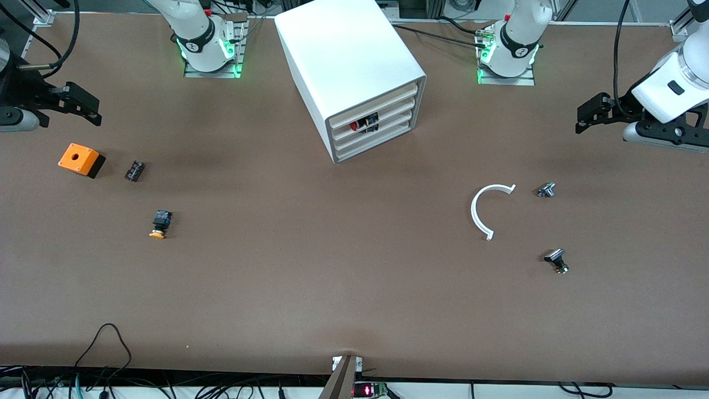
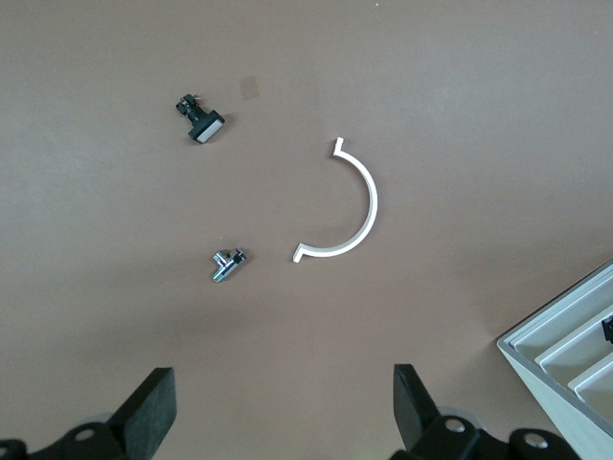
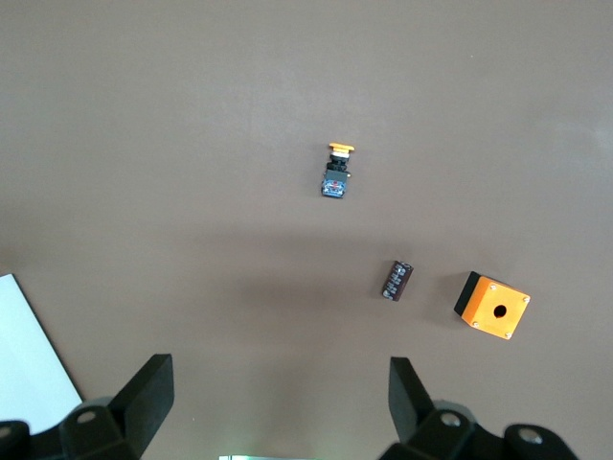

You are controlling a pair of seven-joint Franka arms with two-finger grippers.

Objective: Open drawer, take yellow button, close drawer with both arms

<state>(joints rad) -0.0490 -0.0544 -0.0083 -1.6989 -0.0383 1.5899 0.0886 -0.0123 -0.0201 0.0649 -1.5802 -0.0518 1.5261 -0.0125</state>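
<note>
Buttons first: the small orange-yellow-capped push button with black blocky body lies on the brown table at about nine o'clock; light, rigid, best pinched across its body. At twelve o'clock the slim white top drawer sits shut. Left gripper and right gripper hover with fingers spread, empty.

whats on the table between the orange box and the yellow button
A small black block lies on the table between the orange box and the button, touching neither. The front view shows it; the right wrist view does too.
</note>
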